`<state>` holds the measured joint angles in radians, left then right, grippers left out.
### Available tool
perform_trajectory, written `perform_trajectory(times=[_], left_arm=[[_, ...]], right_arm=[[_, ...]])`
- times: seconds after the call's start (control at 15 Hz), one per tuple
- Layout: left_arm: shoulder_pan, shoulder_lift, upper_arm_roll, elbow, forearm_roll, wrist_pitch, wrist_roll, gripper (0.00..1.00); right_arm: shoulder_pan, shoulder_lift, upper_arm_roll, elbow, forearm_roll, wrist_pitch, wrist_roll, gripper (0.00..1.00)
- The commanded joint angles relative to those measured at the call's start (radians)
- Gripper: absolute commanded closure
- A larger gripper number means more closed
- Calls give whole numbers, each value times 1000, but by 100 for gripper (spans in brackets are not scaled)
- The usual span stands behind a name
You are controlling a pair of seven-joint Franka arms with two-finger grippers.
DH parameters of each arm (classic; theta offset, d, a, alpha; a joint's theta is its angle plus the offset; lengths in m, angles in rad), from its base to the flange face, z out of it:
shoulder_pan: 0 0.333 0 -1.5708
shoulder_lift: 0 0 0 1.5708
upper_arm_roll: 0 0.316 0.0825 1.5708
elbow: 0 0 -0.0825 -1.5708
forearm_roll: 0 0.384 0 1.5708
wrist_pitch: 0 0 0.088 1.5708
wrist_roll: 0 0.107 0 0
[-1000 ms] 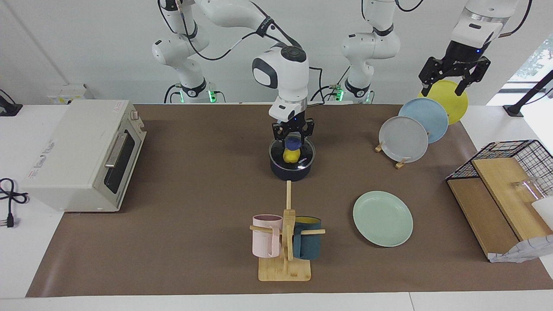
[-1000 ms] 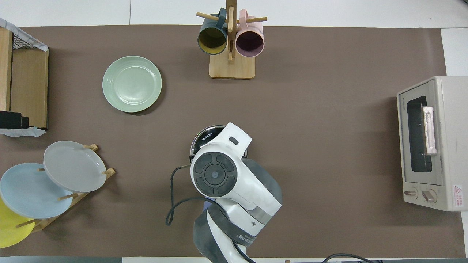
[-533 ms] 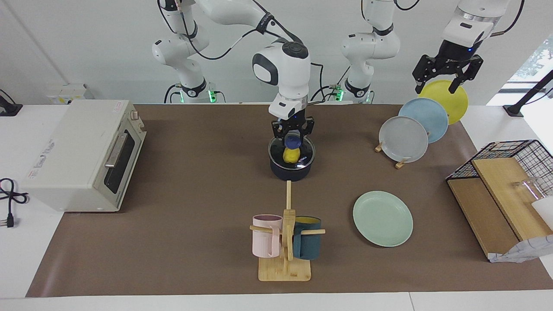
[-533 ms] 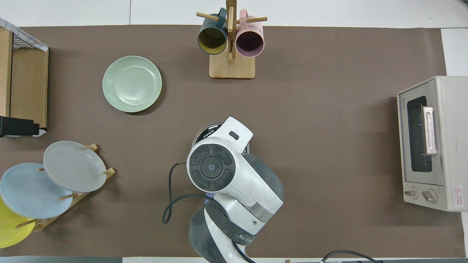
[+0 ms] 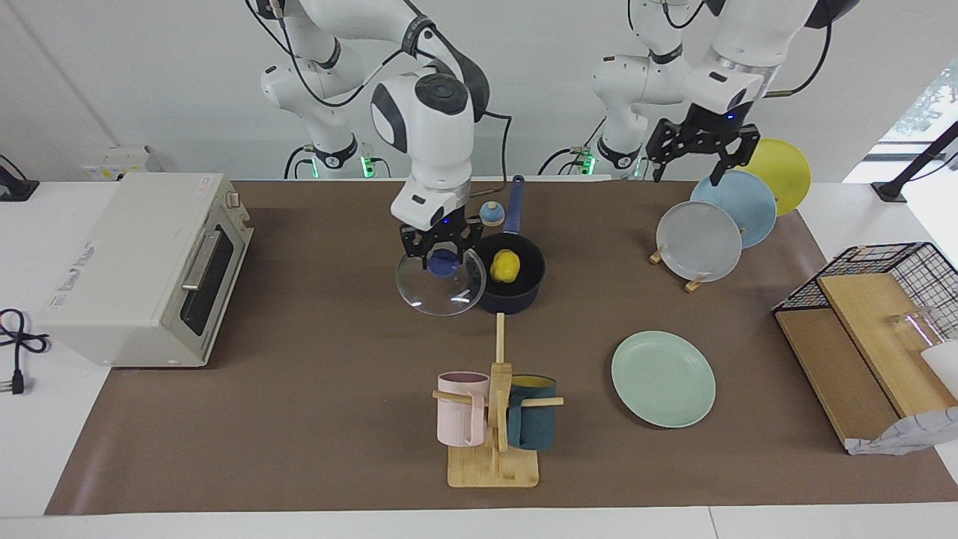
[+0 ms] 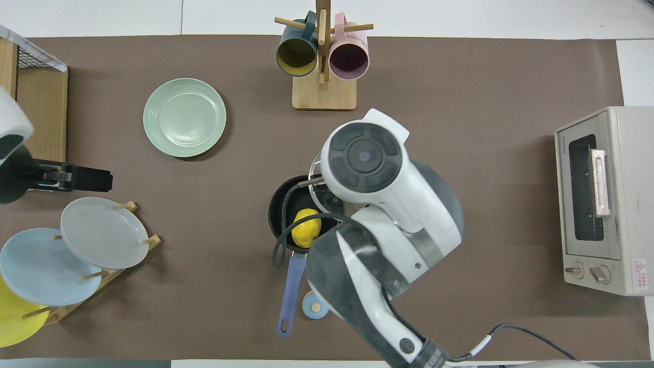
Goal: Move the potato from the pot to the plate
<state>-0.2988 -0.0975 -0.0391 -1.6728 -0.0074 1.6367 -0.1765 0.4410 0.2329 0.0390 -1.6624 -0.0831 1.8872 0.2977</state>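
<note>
The yellow potato (image 5: 505,266) lies in the navy pot (image 5: 518,296), uncovered; it also shows in the overhead view (image 6: 305,227). The pot's long blue handle (image 5: 515,202) points toward the robots. My right gripper (image 5: 441,251) is shut on the blue knob of the glass lid (image 5: 440,293) and holds it tilted beside the pot, toward the right arm's end. In the overhead view the right arm hides this gripper. The mint-green plate (image 5: 662,378) lies bare, farther from the robots, toward the left arm's end. My left gripper (image 5: 692,157) is open and empty, in the air over the plate rack.
A small light blue round piece (image 5: 490,213) lies beside the pot's handle. A rack with grey (image 5: 698,241), blue and yellow plates stands at the left arm's end. A mug stand (image 5: 494,419) stands farther out than the pot. A toaster oven (image 5: 142,269) is at the right arm's end, a wire basket (image 5: 891,273) at the left arm's.
My right gripper has lifted the lid off the pot and carried it toward the right arm's end, baring the potato. My left gripper has moved from the left arm's end toward the table's middle.
</note>
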Motion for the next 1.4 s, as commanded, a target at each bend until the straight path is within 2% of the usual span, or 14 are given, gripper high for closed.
perform_trajectory(times=[0.0, 0.13, 0.33, 0.6, 0.73, 1.0, 1.13, 1.27, 1.33], left_arm=[[-81, 27, 13, -40, -44, 63, -87, 0], [-117, 30, 13, -105, -88, 122, -112, 0], [-221, 38, 13, -208, -88, 245, -245, 0], [-307, 168, 13, -245, -89, 376, -314, 0], [-347, 218, 13, -261, -91, 449, -343, 0], [-390, 261, 13, -297, -92, 515, -348, 0], [-387, 260, 13, -312, -92, 519, -337, 0], [-387, 275, 13, -312, -92, 537, -334, 0], [-390, 301, 13, -314, -92, 555, -339, 0]], right_arm=[[-102, -85, 10, -150, 11, 22, -153, 100], [-165, -105, 10, -224, 11, 74, -224, 100], [-243, -142, 9, -360, 11, 209, -282, 100], [-401, -162, 12, -512, 25, 424, -454, 100], [-406, -173, 12, -548, 60, 452, -454, 100], [-464, -153, 12, -583, 66, 503, -471, 100], [-458, -152, 12, -589, 84, 515, -471, 100], [-455, -148, 12, -589, 88, 529, -473, 85], [-456, -145, 10, -589, 88, 526, -476, 50]])
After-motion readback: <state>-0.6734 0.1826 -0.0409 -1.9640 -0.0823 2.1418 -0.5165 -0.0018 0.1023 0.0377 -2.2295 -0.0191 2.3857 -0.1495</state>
